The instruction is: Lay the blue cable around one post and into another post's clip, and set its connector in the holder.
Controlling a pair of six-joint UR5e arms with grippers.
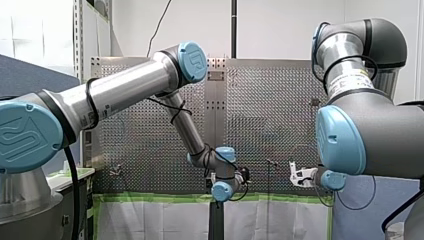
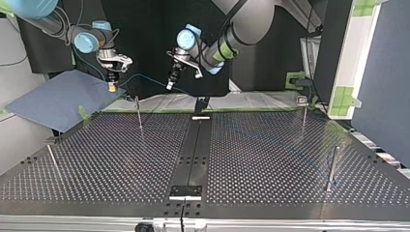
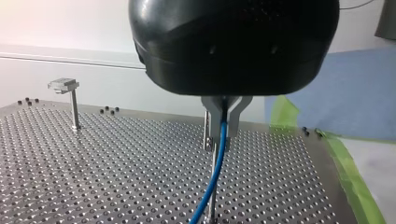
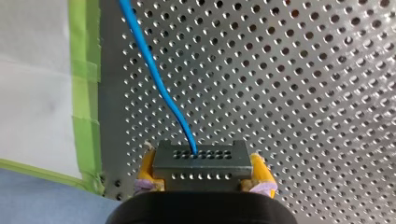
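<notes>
The blue cable (image 3: 219,154) passes between the metal fingers of my left gripper (image 3: 223,137), which is shut on it above the perforated table, and runs on downward past a thin post (image 3: 213,186). My right gripper (image 4: 203,171) holds the grey connector block (image 4: 200,161) between its yellow pads (image 4: 147,169); the cable (image 4: 156,81) leaves the block's face over the table's edge. In the top view the cable (image 2: 145,77) spans between my right gripper (image 2: 112,86) at the left and my left gripper (image 2: 170,85) near the middle, both above the table's far edge.
Posts stand on the table: a thin one (image 2: 139,115) under the cable, a clip-topped one (image 2: 303,112), a thick one (image 2: 332,166) and a leaning one (image 2: 53,159). Black brackets (image 2: 185,191) (image 2: 200,104) sit on the centre strip. Green tape (image 4: 84,93) and a blue sheet (image 2: 58,99) border the table.
</notes>
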